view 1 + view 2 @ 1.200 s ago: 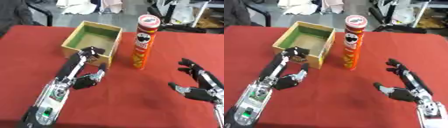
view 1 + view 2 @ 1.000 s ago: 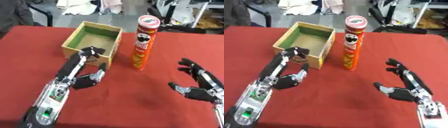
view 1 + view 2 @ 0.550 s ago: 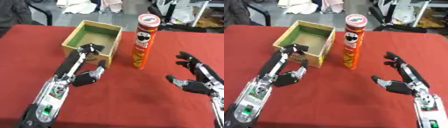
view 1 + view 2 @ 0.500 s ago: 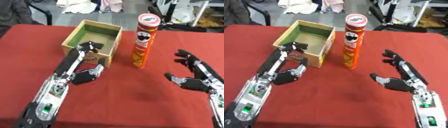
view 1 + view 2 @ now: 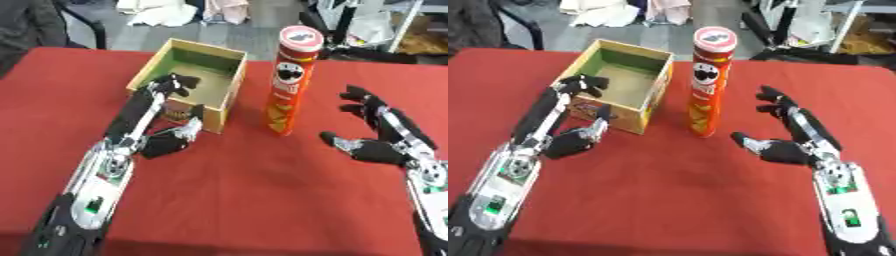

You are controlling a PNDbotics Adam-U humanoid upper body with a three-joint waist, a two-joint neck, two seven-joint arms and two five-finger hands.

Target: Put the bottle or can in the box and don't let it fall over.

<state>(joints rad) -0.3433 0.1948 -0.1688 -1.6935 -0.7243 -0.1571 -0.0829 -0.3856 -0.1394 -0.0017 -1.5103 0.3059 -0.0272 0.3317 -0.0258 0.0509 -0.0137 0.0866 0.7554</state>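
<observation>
A tall red-orange chips can point(image 5: 285, 85) with a red lid stands upright on the red table, just right of an open cardboard box point(image 5: 188, 80) with a green inside. My left hand point(image 5: 164, 122) hovers above the box's near wall, fingers straight along its rim and thumb spread below. My right hand point(image 5: 791, 139) is open to the right of the can, fingers spread, thumb toward the can, a short gap from it.
The red tablecloth point(image 5: 245, 200) covers the table. Beyond its far edge are chairs, white cloth on the floor point(image 5: 157, 12) and a metal stand point(image 5: 798, 25).
My right hand has moved left and forward toward the can. My left hand has moved slightly forward. Can and box have not moved.
</observation>
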